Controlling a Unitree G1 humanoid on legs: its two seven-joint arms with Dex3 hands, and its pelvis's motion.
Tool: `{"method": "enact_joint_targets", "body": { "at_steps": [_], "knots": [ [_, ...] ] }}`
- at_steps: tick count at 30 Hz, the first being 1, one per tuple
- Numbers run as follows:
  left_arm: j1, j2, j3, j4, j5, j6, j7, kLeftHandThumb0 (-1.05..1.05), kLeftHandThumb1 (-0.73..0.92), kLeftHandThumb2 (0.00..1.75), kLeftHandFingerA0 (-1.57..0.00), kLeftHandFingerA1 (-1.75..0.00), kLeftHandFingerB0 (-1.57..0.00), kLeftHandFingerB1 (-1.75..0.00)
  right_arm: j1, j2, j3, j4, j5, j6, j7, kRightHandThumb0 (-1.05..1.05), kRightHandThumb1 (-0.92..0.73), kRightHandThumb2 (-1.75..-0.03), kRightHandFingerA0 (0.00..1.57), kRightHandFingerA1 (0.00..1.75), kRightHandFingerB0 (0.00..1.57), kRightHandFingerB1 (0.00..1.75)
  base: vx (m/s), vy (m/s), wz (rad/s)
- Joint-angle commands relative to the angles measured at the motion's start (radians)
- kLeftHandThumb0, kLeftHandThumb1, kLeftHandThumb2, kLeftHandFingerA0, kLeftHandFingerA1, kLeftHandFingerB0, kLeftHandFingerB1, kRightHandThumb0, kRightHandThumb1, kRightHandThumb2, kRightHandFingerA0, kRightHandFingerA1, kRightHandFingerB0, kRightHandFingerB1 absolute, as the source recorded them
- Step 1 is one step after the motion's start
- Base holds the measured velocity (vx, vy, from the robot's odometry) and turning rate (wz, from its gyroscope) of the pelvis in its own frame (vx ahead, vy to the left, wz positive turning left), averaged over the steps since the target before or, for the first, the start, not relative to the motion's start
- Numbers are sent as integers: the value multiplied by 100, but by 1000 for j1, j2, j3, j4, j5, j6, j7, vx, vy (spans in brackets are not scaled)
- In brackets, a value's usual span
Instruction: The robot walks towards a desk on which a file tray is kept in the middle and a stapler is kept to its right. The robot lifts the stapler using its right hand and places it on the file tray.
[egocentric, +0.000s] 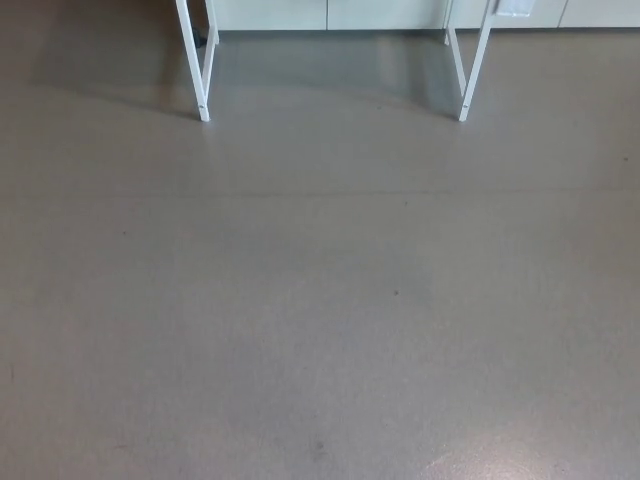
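Grey floor (320, 300) fills most of view, smooth w/ a few dark specks. Near top: white legs, left pair (200, 70) & right pair (470, 70), shadow (330, 70) btwn them. Pale cabinet fronts (330, 14) behind. Soft glare (540, 455) bottom right.

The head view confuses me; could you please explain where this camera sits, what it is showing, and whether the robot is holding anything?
This picture comes from a camera on a humanoid robot's head, tilted down at the ground ahead of it. Almost everything you see is bare grey floor. At the top edge stand the left white legs and the right white legs, probably the desk's frame. Behind them runs a row of pale panels. The surface those legs carry is cut off above the picture, so the file tray and the stapler cannot be seen. Neither the left hand nor the right hand is in view, so the picture shows nothing being held.
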Motion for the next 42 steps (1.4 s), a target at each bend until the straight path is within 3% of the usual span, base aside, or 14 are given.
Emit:
{"method": "enact_joint_targets", "body": {
  "at_steps": [1,4,6,8,9,14,16,17,20,21,26,39,40,42],
  "knots": [
    [-7,22,2,18,-10,-71,-23,-93,80,135,-5,-72,-12,-61,21,-29,0,-45,7,10,49,-68,-62,-59,45,50,7,25,0,0,0],
    [-12,22,6,28,-16,-74,-24,-85,92,109,-11,-81,0,-62,13,-23,-3,-13,4,-34,41,-71,-48,-86,34,58,5,30,0,0,0],
    [-16,21,11,33,-22,-69,-22,-88,92,108,-11,-81,0,-61,24,-31,1,-43,0,-7,52,-70,-62,-59,42,50,7,26,0,0,0],
    [-3,18,19,18,-34,-85,-41,-90,91,110,-8,-80,0,-60,37,-37,7,-75,-11,22,51,-75,-50,-88,51,62,4,28,0,0,0],
    [-7,20,8,18,-22,-74,-28,-92,80,135,-3,-71,-12,-61,32,-14,-37,-59,53,15,85,-70,-46,-81,16,56,4,25,0,0,0],
    [-11,21,16,28,-28,-75,-31,-88,92,108,-8,-79,0,-59,17,-23,-16,-38,20,26,67,-67,-46,-84,28,56,3,29,0,0,0],
    [-12,20,17,29,-28,-60,-21,-92,80,134,-3,-71,-12,-60,34,-21,-18,-51,18,23,65,-72,-47,-87,31,58,3,26,0,0,0],
    [-15,21,12,30,-22,-53,-17,-87,92,108,-12,-81,0,-62,33,-21,-25,-47,32,24,85,-72,-47,-85,20,55,4,22,0,0,0],
    [25,19,11,22,-24,-74,-35,-94,80,136,-4,-72,-13,-62,77,-11,-49,-56,56,-3,94,-70,-45,-85,17,54,3,26,0,0,0],
    [25,16,25,21,-39,-70,-37,-90,92,105,-9,-81,0,-62,81,-11,-48,-59,51,-8,91,-70,-46,-83,16,53,5,27,0,0,0],
    [55,8,29,27,-35,-86,-40,-90,81,136,-2,-70,-11,-58,86,2,-69,-10,65,-24,93,-61,-39,-83,0,46,3,30,0,0,0],
    [57,9,14,36,-47,-81,-29,-87,92,106,-11,-82,0,-63,85,-6,-52,37,29,-85,74,-69,-60,-59,27,49,7,25,0,0,0],
    [59,10,6,35,-39,-86,-24,-86,77,131,-10,-74,-9,-64,87,-5,-50,21,30,-67,70,-66,-58,-60,34,51,7,25,0,0,0],
    [59,9,5,32,-40,-85,-27,-87,92,106,-11,-82,0,-64,104,-2,-64,-8,56,-55,83,-67,-59,-58,31,50,5,30,0,0,0]
  ]
}}
